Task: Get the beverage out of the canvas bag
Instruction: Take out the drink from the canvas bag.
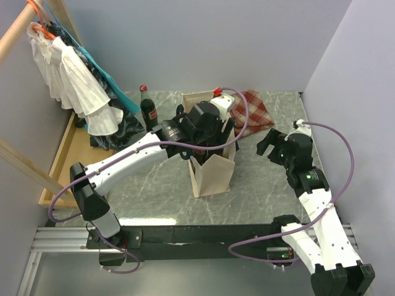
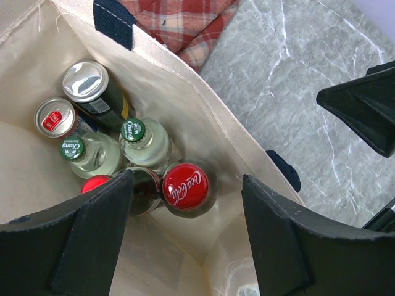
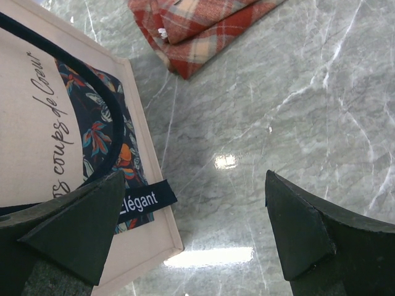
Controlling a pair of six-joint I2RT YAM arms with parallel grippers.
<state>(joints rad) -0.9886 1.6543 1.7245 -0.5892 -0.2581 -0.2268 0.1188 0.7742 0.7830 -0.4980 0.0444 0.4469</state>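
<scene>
The cream canvas bag (image 1: 213, 176) stands open mid-table. My left gripper (image 1: 207, 140) hangs over its mouth, pointing down into it. In the left wrist view the bag's inner wall (image 2: 185, 105) surrounds several beverages: a Coca-Cola bottle with a red cap (image 2: 185, 186), a second red cap (image 2: 95, 184), two green-capped bottles (image 2: 134, 130) and two cans (image 2: 85, 80). The left gripper (image 2: 185, 231) is open; the Coca-Cola cap lies between its jaws, nearer the left finger (image 2: 92, 234) and touching neither. My right gripper (image 1: 270, 145) (image 3: 194, 228) stands open over bare marble beside the bag's printed side (image 3: 31, 142).
A dark cola bottle (image 1: 148, 108) stands on the table left of the bag. A red checked cloth (image 1: 254, 111) (image 3: 197, 31) lies behind the bag at the right. Clothes on a wooden rack (image 1: 74, 80) hang at the far left. Walls close the table in at the back and right.
</scene>
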